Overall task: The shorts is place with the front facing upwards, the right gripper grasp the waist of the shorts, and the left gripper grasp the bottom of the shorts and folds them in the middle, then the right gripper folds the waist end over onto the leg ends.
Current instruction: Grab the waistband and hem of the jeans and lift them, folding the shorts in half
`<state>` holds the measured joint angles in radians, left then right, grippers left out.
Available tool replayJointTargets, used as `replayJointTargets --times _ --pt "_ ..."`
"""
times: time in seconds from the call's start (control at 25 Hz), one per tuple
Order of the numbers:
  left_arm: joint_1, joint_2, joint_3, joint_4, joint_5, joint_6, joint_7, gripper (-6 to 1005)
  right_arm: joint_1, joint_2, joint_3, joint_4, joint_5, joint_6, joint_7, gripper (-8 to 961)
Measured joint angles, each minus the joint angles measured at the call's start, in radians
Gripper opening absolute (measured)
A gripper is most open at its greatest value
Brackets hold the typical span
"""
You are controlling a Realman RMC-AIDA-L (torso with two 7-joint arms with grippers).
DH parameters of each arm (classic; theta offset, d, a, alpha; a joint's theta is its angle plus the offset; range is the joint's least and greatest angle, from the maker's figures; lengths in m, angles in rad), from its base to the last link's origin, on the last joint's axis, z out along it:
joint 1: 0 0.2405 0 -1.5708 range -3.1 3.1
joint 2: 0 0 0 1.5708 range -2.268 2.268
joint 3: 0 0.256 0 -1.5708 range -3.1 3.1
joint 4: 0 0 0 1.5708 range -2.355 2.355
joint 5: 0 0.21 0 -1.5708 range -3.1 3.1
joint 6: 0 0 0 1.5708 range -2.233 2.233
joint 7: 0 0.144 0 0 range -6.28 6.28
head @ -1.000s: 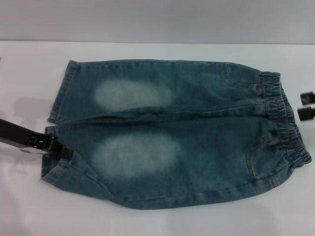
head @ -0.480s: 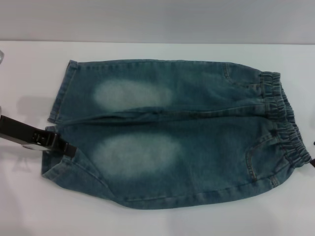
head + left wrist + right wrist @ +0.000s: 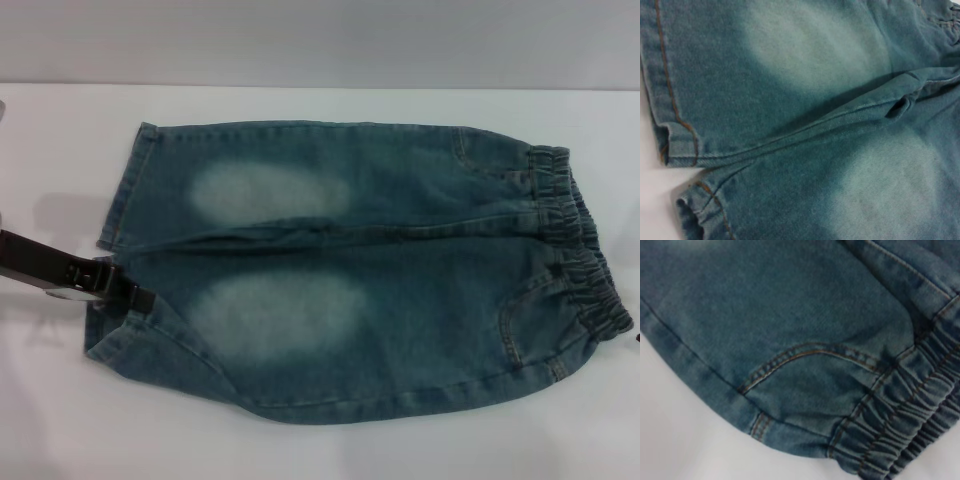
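The shorts (image 3: 380,290) lie flat on the white table (image 3: 60,130), front up, with a pale patch on each leg. The waist (image 3: 580,240) is at the right and the bottom of the shorts (image 3: 118,190) at the left. My left gripper (image 3: 140,298) reaches in from the left and sits on the near leg's hem (image 3: 100,340). In the left wrist view both leg ends (image 3: 670,100) show close up. The right wrist view shows the elastic waist (image 3: 910,415) and a pocket seam (image 3: 805,355). Of the right gripper (image 3: 637,338) only a dark sliver shows at the edge, beside the waist's near corner.
The table's far edge (image 3: 320,88) meets a grey wall behind the shorts. Bare white tabletop (image 3: 320,450) surrounds the garment on the near side and at the left.
My left gripper has stayed on the near leg's hem. The right gripper has left its spot beside the far waist and dropped almost out of the frame at the right.
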<state>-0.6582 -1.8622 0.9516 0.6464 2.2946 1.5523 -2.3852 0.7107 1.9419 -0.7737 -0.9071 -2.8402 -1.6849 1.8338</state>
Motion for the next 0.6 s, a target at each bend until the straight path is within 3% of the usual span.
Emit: replayJointTargets --times 0.6 --pt "0.000 -0.002 -0.004 -0.001 -0.001 -0.007 0.000 15 0.000 0.041 -0.022 0.014 -0.028 0.082 0.022 602"
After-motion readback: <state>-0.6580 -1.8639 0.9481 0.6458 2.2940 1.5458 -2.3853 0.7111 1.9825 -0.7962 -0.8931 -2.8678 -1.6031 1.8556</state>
